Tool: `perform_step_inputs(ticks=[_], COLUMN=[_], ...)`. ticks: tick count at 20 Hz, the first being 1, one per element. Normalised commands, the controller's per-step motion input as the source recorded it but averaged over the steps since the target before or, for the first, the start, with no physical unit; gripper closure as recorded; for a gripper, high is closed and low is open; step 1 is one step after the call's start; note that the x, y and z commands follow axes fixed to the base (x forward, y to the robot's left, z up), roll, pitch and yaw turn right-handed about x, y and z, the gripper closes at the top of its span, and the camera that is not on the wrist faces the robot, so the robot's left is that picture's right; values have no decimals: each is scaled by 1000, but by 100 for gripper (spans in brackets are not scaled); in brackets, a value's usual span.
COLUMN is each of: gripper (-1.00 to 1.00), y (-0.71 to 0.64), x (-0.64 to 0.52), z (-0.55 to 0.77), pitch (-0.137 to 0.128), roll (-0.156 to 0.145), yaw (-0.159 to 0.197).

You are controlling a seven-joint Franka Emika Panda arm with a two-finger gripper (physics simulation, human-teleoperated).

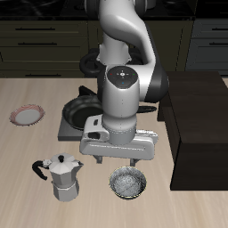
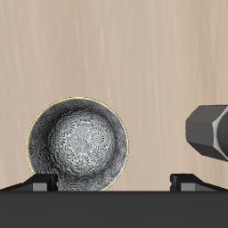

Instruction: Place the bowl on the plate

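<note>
Above bowl (image 1: 130, 183) claw (image 1: 118, 163) hovers, fingers spread wide (no legible writing); plate (image 1: 27, 114) well apart.

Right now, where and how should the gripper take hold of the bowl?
Grip the bowl by its thin yellowish rim, coming straight down from above, one finger inside and one outside. It sits upright and open-topped, probably too wide to span. The gripper hovers above it, open.
</note>
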Motion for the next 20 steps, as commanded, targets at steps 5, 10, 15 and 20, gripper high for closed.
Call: perform_step_inputs(ticks=[5, 10, 15, 20], gripper=[-100, -100, -100, -100], y=[25, 3, 66, 21], x=[-27, -4, -10, 2], z=[-165, -30, -182, -121], pitch=[15, 3, 25, 18], roll=[2, -3, -2, 4], yaw=[5, 1, -13, 3])
